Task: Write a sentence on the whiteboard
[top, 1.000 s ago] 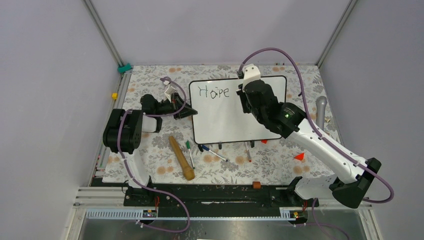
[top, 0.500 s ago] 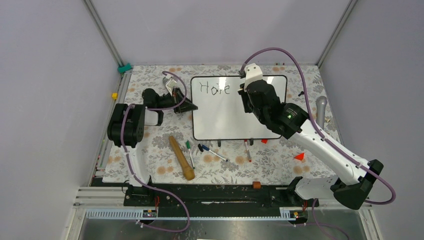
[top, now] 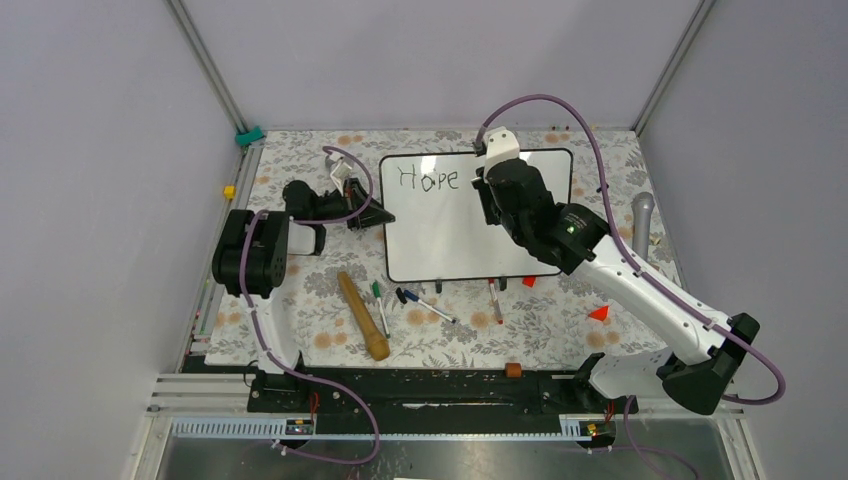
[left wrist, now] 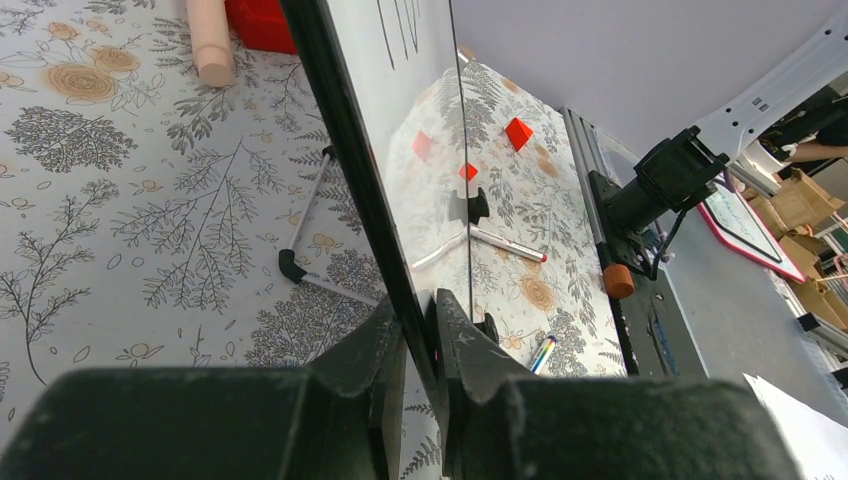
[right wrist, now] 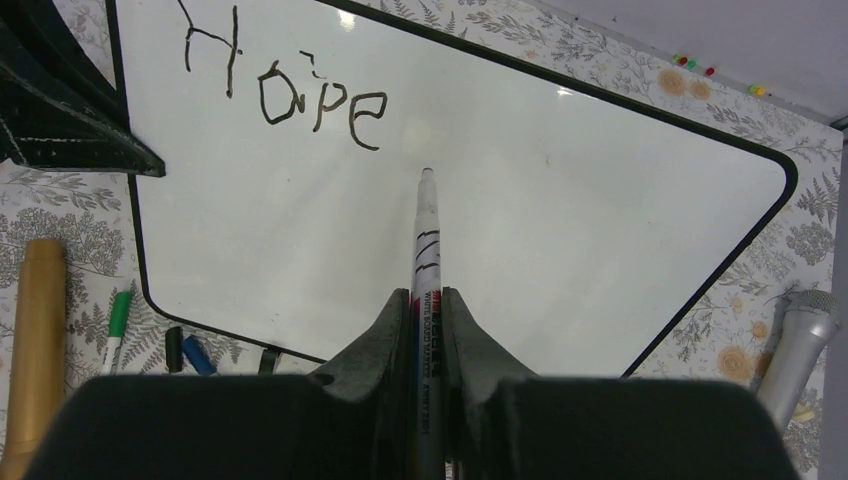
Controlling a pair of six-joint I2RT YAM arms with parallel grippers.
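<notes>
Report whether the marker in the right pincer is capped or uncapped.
Uncapped: the marker clamped in the right pincer ends in a bare narrow nib, aimed at the whiteboard.

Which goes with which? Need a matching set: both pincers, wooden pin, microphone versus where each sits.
Things: 1 left pincer; 2 right pincer; 3 wooden pin; 4 microphone.
States: A shut on the marker; B lying right of the whiteboard; C shut on the whiteboard's left edge; D lying by the whiteboard's near-left corner.
Pairs: 1-C; 2-A; 3-D; 4-B.
</notes>
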